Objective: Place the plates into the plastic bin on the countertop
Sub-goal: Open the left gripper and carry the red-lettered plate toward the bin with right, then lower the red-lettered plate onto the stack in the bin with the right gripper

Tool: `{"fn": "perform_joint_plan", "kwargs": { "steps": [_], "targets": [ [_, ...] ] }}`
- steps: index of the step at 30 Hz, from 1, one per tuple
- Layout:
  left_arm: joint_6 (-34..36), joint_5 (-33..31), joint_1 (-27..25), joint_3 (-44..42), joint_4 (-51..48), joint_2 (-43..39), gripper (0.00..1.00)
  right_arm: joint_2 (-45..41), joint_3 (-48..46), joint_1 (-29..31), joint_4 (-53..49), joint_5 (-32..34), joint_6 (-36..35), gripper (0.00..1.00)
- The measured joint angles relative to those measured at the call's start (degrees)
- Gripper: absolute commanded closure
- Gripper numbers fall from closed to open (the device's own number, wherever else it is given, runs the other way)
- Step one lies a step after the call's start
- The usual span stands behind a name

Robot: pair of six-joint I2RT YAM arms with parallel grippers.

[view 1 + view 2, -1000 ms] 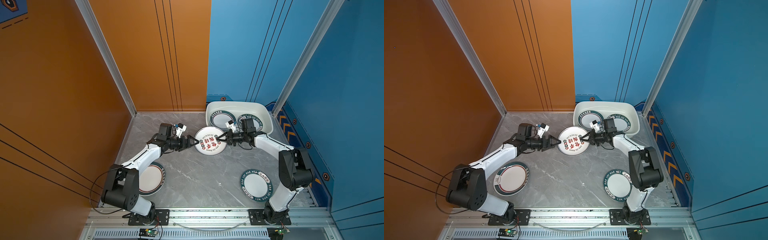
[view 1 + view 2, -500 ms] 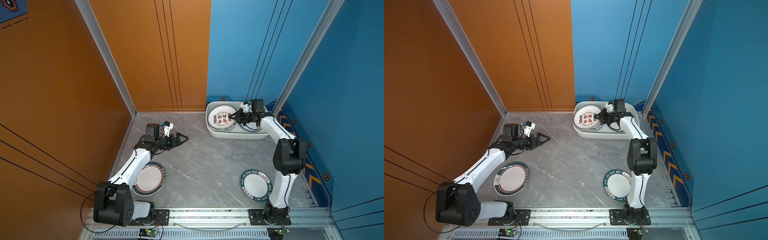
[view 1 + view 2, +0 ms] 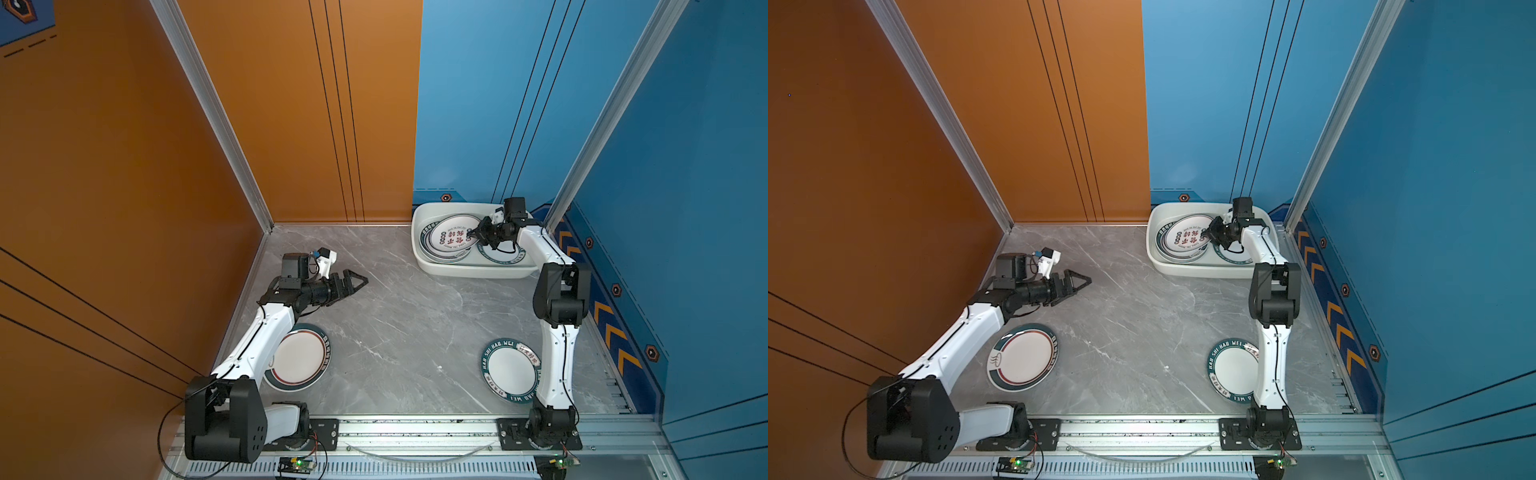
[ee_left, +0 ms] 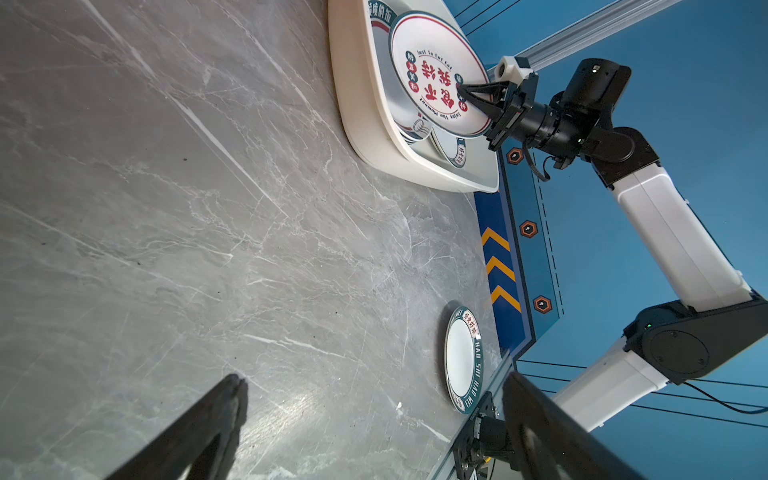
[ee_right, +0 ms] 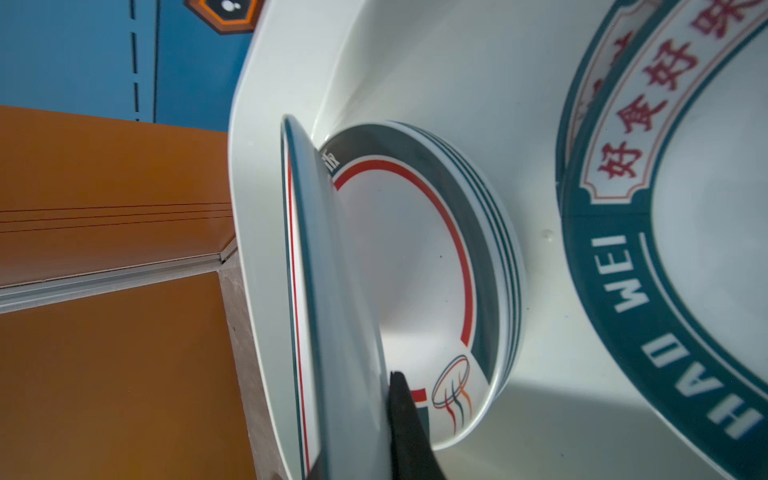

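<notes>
Right gripper point(image 3: 470, 234) clamps the rim of a round glossy plate point(image 3: 448, 239) with red characters, tilted over the stack point(image 5: 415, 249) in the smooth white bin point(image 3: 457, 271). Left gripper point(image 3: 360, 280), jaws apart, hangs above the veined grey countertop point(image 3: 415, 332).

Obstructions noted. In both top views the right arm point(image 3: 555, 365) covers the outer edge of the lettered plate point(image 3: 509, 372) on the counter point(image 3: 407, 332). In a top view the left arm point(image 3: 257, 345) covers one side of the red-ringed plate point(image 3: 300, 358).

Inside the plastic bin point(image 3: 419, 257), the red-character plate point(image 3: 451, 239) hides most of the stack point(image 3: 424, 245) beneath; the number of plates there cannot be told. The right gripper point(image 3: 470, 235) and its wrist mask much of the neighbouring plate point(image 3: 509, 259).

Right wrist view: the same plate shows edge-on, face unseen, cut off by the frame; only one finger point(image 5: 405, 415) is visible.

Left wrist view: the fingers point(image 4: 199, 432) of the left gripper point(image 4: 374, 380) are blurred and run off the frame.
</notes>
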Motion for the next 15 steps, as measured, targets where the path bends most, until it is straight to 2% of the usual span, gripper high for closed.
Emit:
{"fn": "perform_joint_plan", "kwargs": {
  "steps": [15],
  "targets": [
    [0.55,0.87,1.03,-0.57,-0.46,-0.61,0.02,2.40,0.17,0.04,-0.85,1.42,0.00,1.00]
  ]
}}
